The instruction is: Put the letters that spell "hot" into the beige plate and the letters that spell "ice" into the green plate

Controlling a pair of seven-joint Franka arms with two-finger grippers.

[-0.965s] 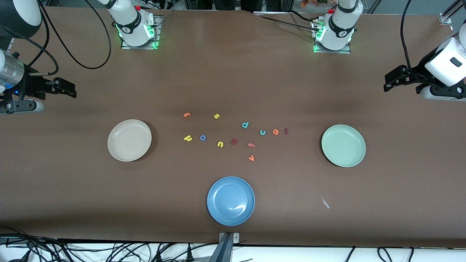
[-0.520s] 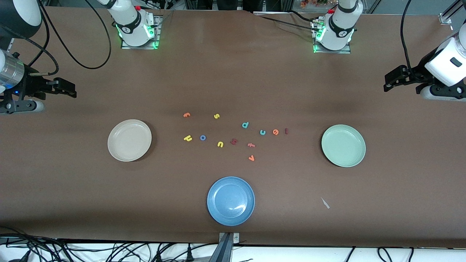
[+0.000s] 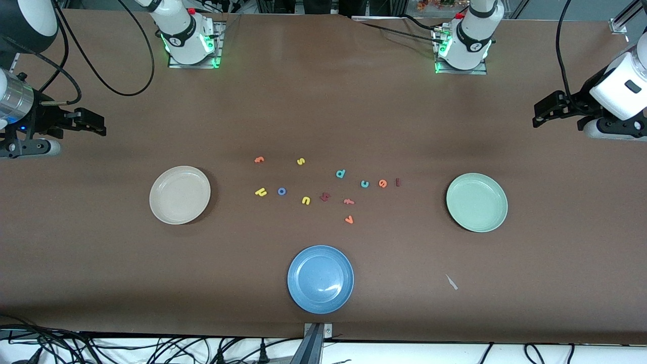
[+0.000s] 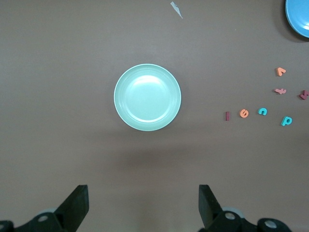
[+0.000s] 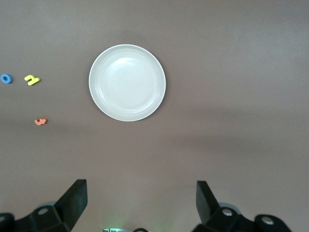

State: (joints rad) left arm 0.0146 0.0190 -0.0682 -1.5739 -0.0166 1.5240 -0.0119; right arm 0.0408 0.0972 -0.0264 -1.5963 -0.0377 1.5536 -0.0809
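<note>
The beige plate [image 3: 180, 194] [image 5: 127, 82] lies toward the right arm's end, the green plate [image 3: 476, 202] [image 4: 147, 104] toward the left arm's end. Between them lie the yellow "h" [image 3: 261, 191], blue "o" [image 3: 281, 191] and orange "t" [image 3: 259, 160], then the teal "c" [image 3: 364, 183], orange "e" [image 3: 382, 183] and dark red "i" [image 3: 398, 182] in a row. My right gripper [image 3: 101, 126] [image 5: 141, 191] hangs open over bare table at its end. My left gripper [image 3: 537, 117] [image 4: 142, 193] does the same at its own end. Both plates hold nothing.
A blue plate [image 3: 320, 279] sits near the front edge. Other letters lie among the task's: yellow "s" [image 3: 301, 161], yellow "n" [image 3: 306, 200], teal "d" [image 3: 340, 174], a dark red angular one [image 3: 325, 196], salmon "f" [image 3: 349, 201], orange "v" [image 3: 349, 219]. A paper scrap [image 3: 451, 282] lies nearer the camera than the green plate.
</note>
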